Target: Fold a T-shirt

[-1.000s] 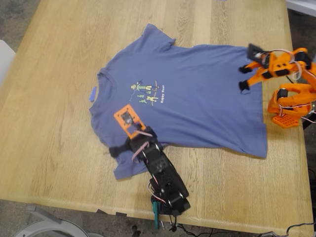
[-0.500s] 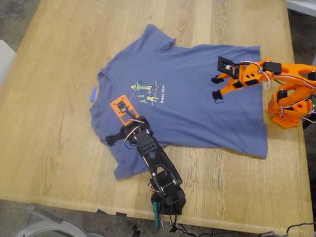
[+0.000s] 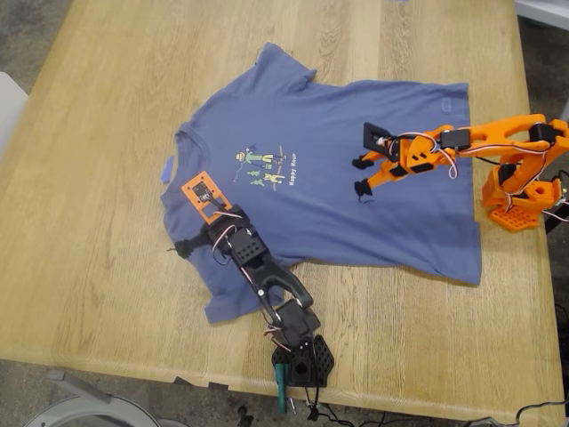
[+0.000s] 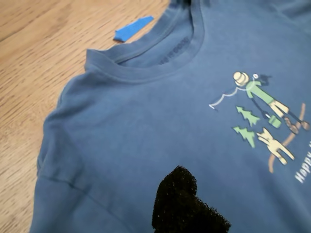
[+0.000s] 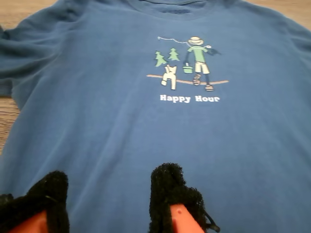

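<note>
Two arms reach over the T-shirt (image 3: 338, 178) in the exterior view, where it lies spread flat across the middle of the wooden table (image 3: 107, 107), collar toward that view's left and hem toward its right. A small blue tape scrap (image 3: 167, 169) sits on the bare wood just beside the collar. My first gripper (image 3: 188, 222), on the black arm rising from the lower edge of the frame, hangs over the shoulder area near the collar and lower sleeve; from here I cannot tell how far its jaws stand apart. My second gripper (image 3: 363, 174), on the orange arm entering from the right, hovers over the shirt's midsection with its black-tipped jaws spread apart, holding nothing.

First wrist view: the collar (image 4: 160, 53) curves across the upper middle, the tape scrap (image 4: 132, 28) on the wood just beyond it, the cartoon print (image 4: 262, 121) at the right. One black padded fingertip (image 4: 182, 204) shows at the bottom centre above the cloth; the other is out of frame.

Second wrist view: the print and the words "Happy Hour" (image 5: 189, 98) sit upper centre. Two black pads (image 5: 167, 194) stand well apart at the bottom edge with only blue fabric between them.
</note>
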Tool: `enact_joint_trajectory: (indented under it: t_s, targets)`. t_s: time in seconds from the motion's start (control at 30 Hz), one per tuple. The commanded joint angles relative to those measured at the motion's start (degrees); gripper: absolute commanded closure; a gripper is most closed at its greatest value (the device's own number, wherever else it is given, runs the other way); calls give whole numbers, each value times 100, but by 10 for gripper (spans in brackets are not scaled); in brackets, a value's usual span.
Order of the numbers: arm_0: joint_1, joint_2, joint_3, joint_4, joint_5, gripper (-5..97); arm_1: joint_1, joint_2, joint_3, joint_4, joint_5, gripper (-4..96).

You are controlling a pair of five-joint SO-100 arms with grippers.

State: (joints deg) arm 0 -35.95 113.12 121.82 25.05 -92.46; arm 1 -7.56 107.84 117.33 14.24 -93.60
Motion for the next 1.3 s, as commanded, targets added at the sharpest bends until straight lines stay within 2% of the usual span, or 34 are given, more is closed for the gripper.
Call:
enact_joint_trajectory:
  t_s: [0.0,0.33,0.73,1.27]
  targets:
    - [-141,-220,-299,-598,62,233,-114,-88,-483,-123,62,655]
    - [-237,-1898,-1793,-1037,264,230,-483,-343,-1028,545,185,659]
    - [-246,-3524,-4078,-299,272,239,-659,-940,-1670,606,185,659]
    - [-255,-5309,-5836,105,220,247,-844,-1151,-1890,773,272,666]
